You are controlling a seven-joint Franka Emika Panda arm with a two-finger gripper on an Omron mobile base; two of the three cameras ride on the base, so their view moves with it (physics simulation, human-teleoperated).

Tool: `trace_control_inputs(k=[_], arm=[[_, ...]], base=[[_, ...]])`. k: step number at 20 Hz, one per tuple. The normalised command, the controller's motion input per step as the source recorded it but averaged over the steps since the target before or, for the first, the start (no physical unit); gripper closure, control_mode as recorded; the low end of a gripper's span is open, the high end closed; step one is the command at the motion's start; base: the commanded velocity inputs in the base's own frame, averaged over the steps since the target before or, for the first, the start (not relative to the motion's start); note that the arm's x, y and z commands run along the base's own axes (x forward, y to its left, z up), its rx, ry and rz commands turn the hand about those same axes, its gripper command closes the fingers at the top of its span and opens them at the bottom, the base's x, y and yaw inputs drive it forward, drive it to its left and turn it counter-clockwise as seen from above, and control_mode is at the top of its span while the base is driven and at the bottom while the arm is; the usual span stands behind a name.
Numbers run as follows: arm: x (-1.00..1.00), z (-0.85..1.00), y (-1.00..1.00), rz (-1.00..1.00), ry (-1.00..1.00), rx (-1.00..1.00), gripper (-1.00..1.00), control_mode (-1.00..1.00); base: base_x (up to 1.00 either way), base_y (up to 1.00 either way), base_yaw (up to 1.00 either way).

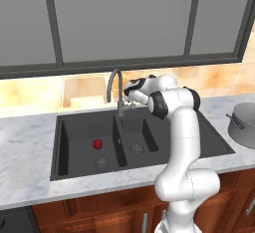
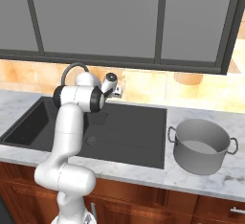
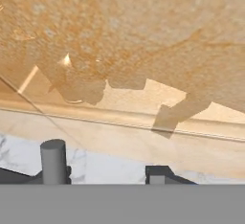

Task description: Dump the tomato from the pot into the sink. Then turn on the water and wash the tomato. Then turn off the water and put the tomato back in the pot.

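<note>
A: Left base view first. What's the room?

B: A rendered kitchen: a marbled white surface (image 1: 25, 142) under a dark-framed window, with warm tan tile behind it. The black double-basin sink (image 1: 60, 147) is let into the surface. The tomato (image 1: 97, 143) lies in the wide basin, just at 12 o'clock of that basin's drain (image 1: 101, 162). The pot (image 1: 245, 125) stands at the picture's 3 o'clock edge, right beside the sink.

A: And the arm?

B: It rises at 5 o'clock and bends toward the grey gooseneck faucet (image 1: 114, 85). The claw (image 1: 130, 96) is up at the faucet's base, by the small lever there. The tomato lies at about 8 o'clock of the claw, down in the basin.

A: Right base view?

B: Same surface from the other side. The pot (image 2: 201, 144) sits upright and empty at 4 o'clock. The claw (image 2: 115, 92) points at the back wall beside the faucet (image 2: 72, 72), whose arch shows over the arm's shoulder.

A: Pinching something?

B: I cannot tell; the fingers are too small here.

A: Hand view?

B: Tan tile (image 3: 119, 36) above, a strip of marble below. The faucet stem (image 3: 53, 161) stands at 7 o'clock.

A: So the step?

B: I judge the dump done and the water next: the lever is what the claw is facing, while the tomato waits below.
</note>
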Motion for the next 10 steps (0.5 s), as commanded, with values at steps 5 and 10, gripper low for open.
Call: trace_control_inputs(k=[5,10], arm=[[0.08,-0.05,-0.43,-0.1,0.05,0.0,1.0,-1.0],[0.05,-0.02,-0.69,-0.17,0.04,0.0,1.0,-1.0]], base=[[0.0,0.0,0.0],[0.0,0.0,0.0]])
